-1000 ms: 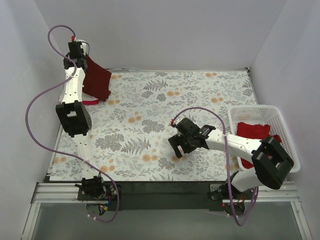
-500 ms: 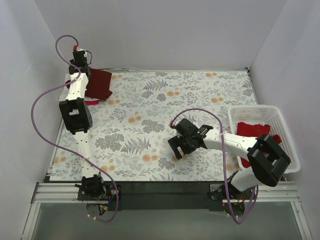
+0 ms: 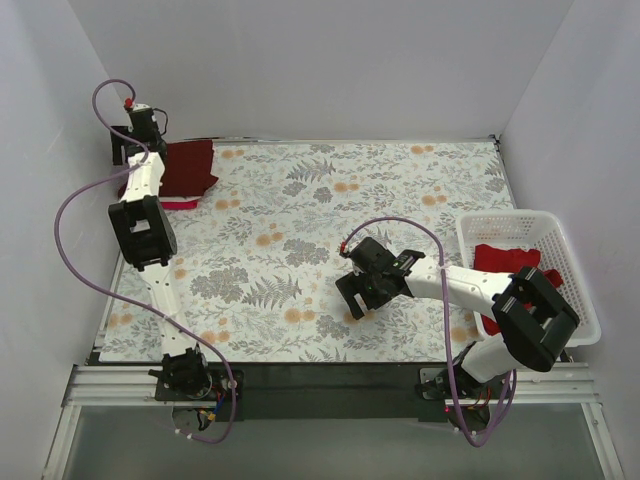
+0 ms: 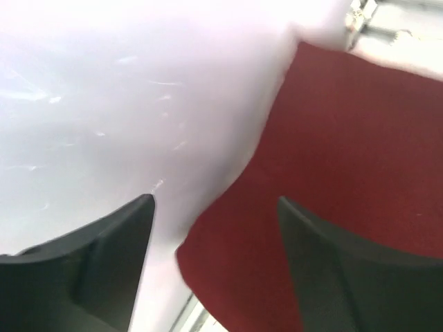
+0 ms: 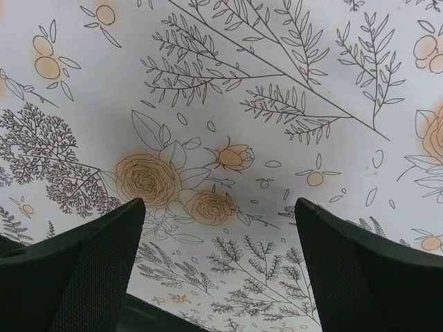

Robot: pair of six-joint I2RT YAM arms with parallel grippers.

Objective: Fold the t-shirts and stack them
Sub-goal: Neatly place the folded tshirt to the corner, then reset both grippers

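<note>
A dark maroon t-shirt (image 3: 188,167) lies at about 10 o'clock on the desk (image 3: 330,220), in the far left corner close to the wall. From above it reads as a flat, roughly rectangular slab of cloth with a smooth top and a slightly wavy edge on its 3 o'clock side. The fabric is matte and even in colour, with no print showing. Along its 6 o'clock edge a thin strip of brighter red cloth (image 3: 180,204) shows, touching the maroon piece; whether that strip is a separate shirt cannot be told. The left gripper (image 4: 214,235) hangs at the shirt's 9 o'clock side, hard by the white wall (image 4: 104,104). In the left wrist view its two dark fingers (image 4: 97,263) stand apart with nothing pinched between them, and the maroon cloth spreads out beyond them to the right. At about 3 to 4 o'clock, at the desk's right edge, a white lattice basket (image 3: 505,217) holds red t-shirt cloth (image 3: 512,262), crumpled and bunched. More red shows through the lattice toward the basket's 6 o'clock end. The right gripper (image 5: 218,232) hovers over the floral desk cover around 5 o'clock from the middle, well apart from both the maroon shirt and the basket. Its jaws are spread wide, with only printed roses and ferns seen between them.
</note>
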